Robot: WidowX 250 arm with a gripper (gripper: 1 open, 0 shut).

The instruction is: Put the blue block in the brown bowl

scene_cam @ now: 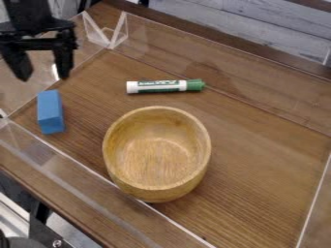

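The pincer (39, 66) hangs wide open and holds nothing, up above the blue block (49, 111). The blue block lies on the table (258, 116), near the brown bowl (157, 152). A marker pen (165, 86) lies behind the bowl.

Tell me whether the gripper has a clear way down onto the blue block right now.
Probably yes. The gripper is open, pointing down, just above and behind the blue block. Nothing covers the block; the brown bowl and the marker lie apart from it. Only the clear wall stands close beside it.
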